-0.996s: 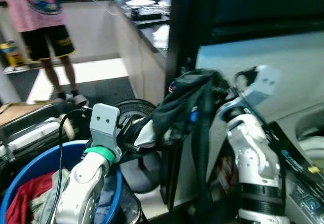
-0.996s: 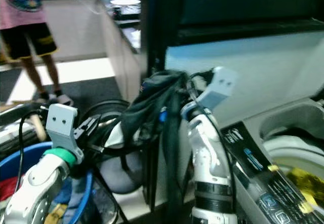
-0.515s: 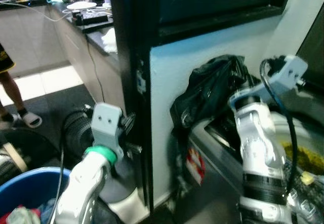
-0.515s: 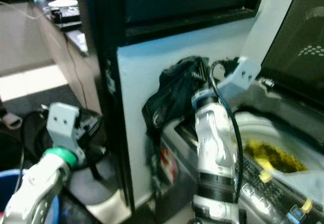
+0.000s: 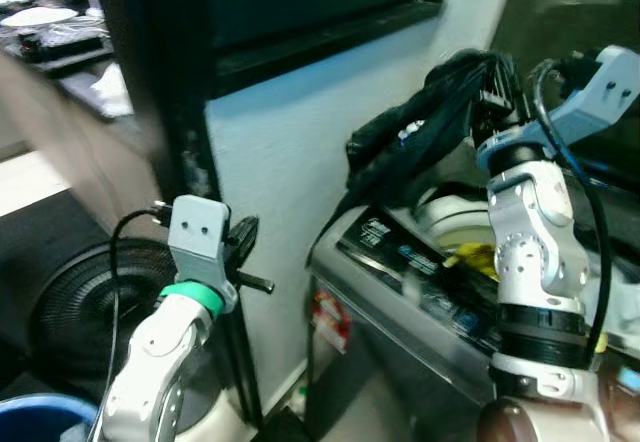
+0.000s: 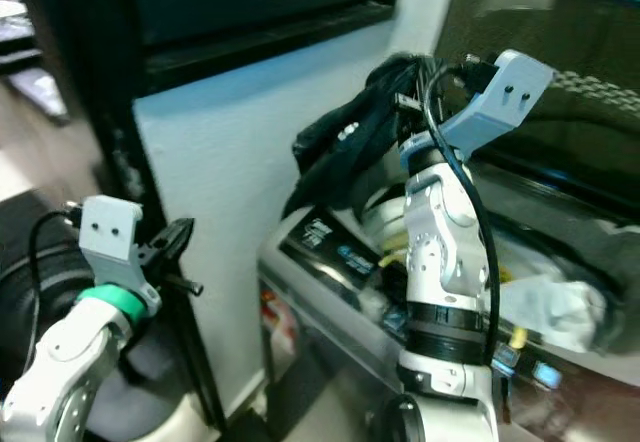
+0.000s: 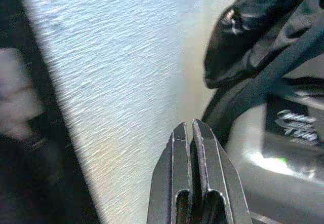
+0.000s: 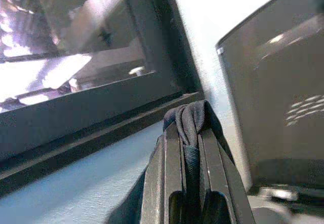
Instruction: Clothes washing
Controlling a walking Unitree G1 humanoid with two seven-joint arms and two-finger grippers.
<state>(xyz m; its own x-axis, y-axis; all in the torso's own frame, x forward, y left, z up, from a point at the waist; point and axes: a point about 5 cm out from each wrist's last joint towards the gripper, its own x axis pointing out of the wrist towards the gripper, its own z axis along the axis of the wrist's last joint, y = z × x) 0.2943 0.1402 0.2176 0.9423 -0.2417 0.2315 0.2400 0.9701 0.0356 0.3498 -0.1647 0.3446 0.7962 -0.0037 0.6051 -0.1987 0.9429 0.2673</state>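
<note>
I can't read any text from here. The washing machine's control panel (image 5: 420, 262) carries white lettering and small blue marks, all too blurred to make out. In my left wrist view the same panel (image 7: 296, 127) shows a pale, slanted logo-like mark, also unreadable. A red and white sticker (image 5: 328, 317) sits on the front of the machine below the panel; its print is too small and smeared to tell.
</note>
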